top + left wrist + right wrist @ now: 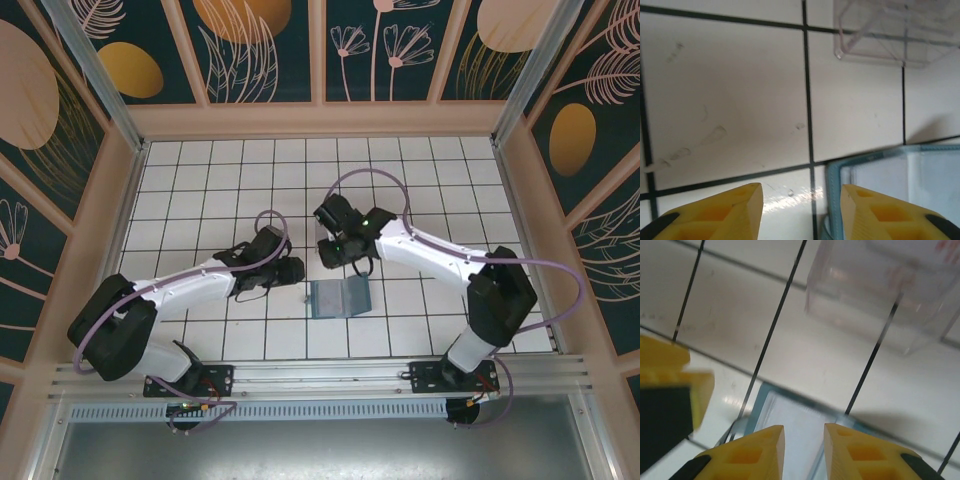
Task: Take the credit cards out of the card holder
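Yellow fingers of the left gripper stand apart, empty. Right gripper is open only a crack, empty too. Card holder lies open on the worktop near them. Next, I think: hold it, pinch credit cards out.

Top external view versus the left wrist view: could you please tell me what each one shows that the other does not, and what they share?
The top external view adds both arms whole, the right gripper just beyond the holder's far edge, and the patterned walls. The left wrist view adds a close look at its yellow fingertips, spread apart with nothing between them, and at the clear plastic box. Both share the left gripper, the slate-blue card holder and the white tiled floor.
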